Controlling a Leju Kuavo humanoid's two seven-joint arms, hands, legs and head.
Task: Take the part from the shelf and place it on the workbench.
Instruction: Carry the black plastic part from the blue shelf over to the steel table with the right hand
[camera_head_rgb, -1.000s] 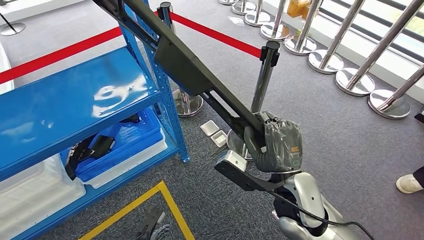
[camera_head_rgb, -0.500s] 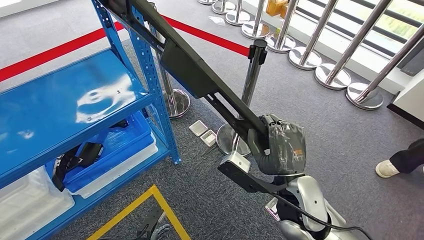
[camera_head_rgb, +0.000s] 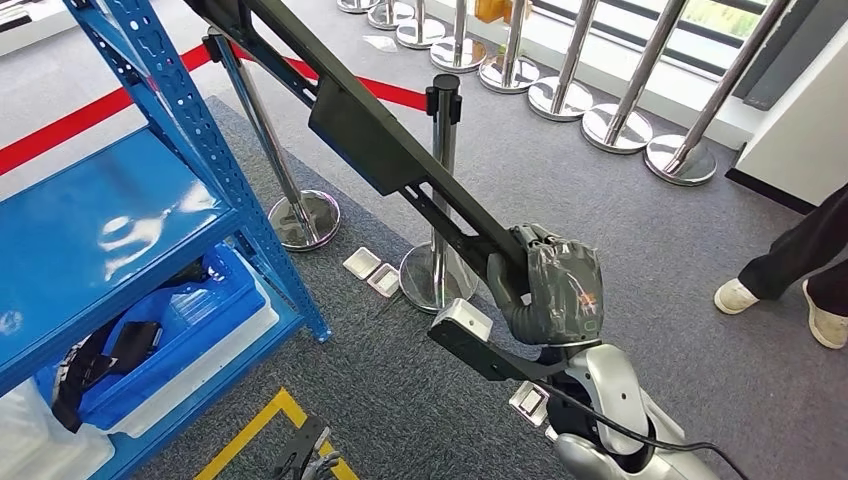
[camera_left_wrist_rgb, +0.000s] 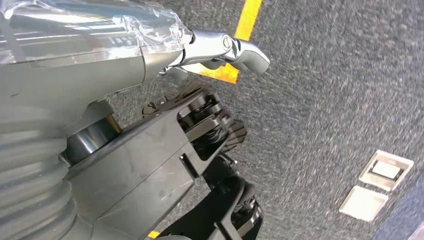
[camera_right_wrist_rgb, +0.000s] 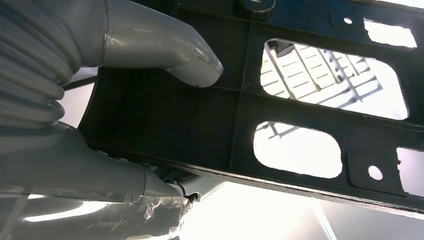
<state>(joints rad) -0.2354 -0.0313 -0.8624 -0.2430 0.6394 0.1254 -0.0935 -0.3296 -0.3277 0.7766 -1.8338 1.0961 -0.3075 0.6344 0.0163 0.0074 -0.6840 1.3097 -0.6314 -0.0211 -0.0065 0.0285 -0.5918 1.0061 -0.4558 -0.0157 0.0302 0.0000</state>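
We show the carrying stage of the task. In the head view the right hand (camera_head_rgb: 548, 285), lower centre of the frame, grips the part (camera_head_rgb: 380, 160), a long black ribbed plastic bar that runs from a short stub below the hand diagonally up to the upper left corner and crosses in front of a chrome stanchion. The right wrist view confirms the hold: the grey thumb (camera_right_wrist_rgb: 187, 62) presses on the flat face of the part (camera_right_wrist_rgb: 300, 100), beside its rounded cut-outs, and the rest of the hand wraps the edge behind it. We judge the first half of the task done, since the part hangs free of the shelf and touches none of its boards. The shelf occupies the left of the head view, with a blue bin (camera_head_rgb: 180, 330) on its lower level holding dark pieces that we cannot identify. The workbench cannot be identified with certainty; a pale surface at the right edge may belong to it. The placing is therefore entirely left to do. The left hand (camera_left_wrist_rgb: 220, 47) hangs low over the grey carpet near a yellow floor line (camera_left_wrist_rgb: 240, 35); it holds nothing, with one finger extended, but we cannot tell how far its other fingers are spread. Chrome stanchions (camera_head_rgb: 440, 200) with a red belt stand close behind the part, and a person's legs (camera_head_rgb: 790, 260) enter at the right edge, so the long bar will need room as it swings round.
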